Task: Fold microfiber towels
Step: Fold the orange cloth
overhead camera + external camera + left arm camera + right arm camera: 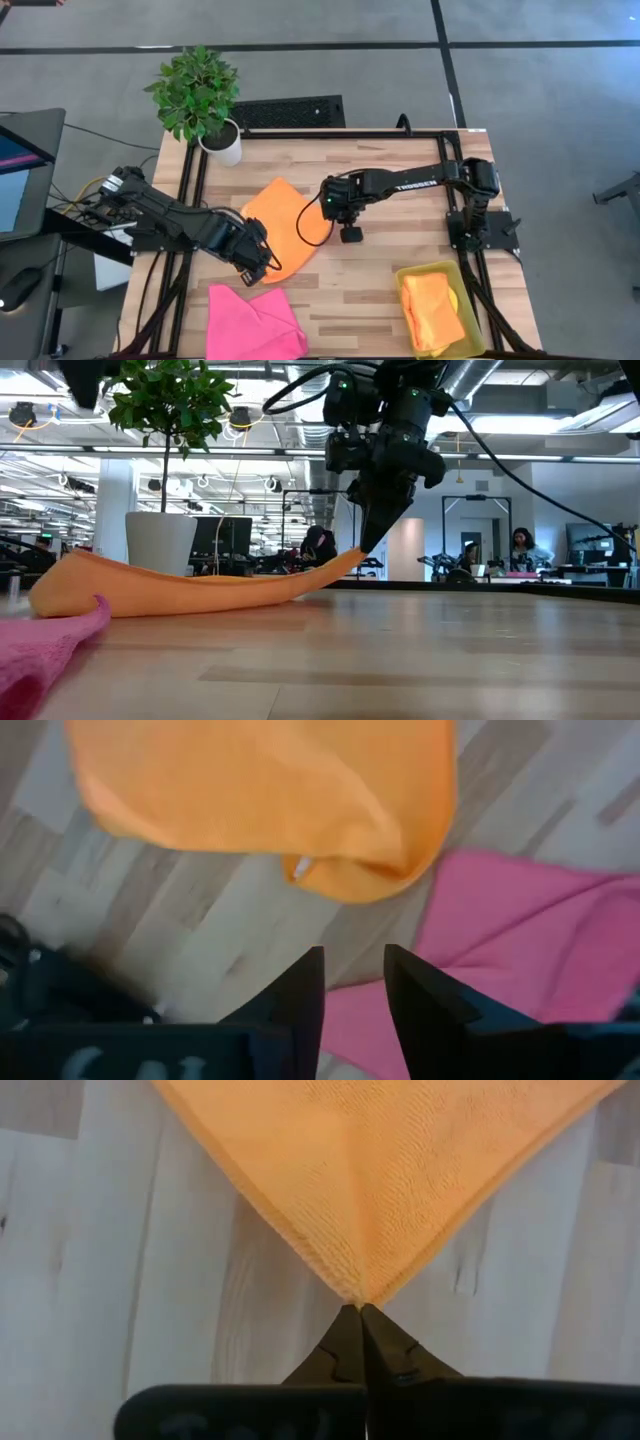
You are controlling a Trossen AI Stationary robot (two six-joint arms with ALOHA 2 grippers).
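An orange microfiber towel [283,222] lies on the middle of the wooden table, its right corner raised. My right gripper [328,212] is shut on that corner; it also shows in the low view [372,542]. My left gripper [268,266] hovers open and empty by the towel's near corner [365,880], above the edge of a hot pink towel [252,320]. Its fingers [300,990] touch nothing. A second orange towel [430,305] lies in the bin over a yellow one [455,298]. My right gripper pinches the orange towel's right corner [360,1292] between its two fingertips, only at the corner's very tip. The fingers point down from above. The corner is lifted clear [345,563], and the cloth slopes down from it to the part that lies on the table [150,595].
A yellow translucent bin [472,330] stands at the near right. A potted plant [205,100] stands at the far left corner. The pink towel lies crumpled at the near edge. Bare wood shows between the towel and the bin.
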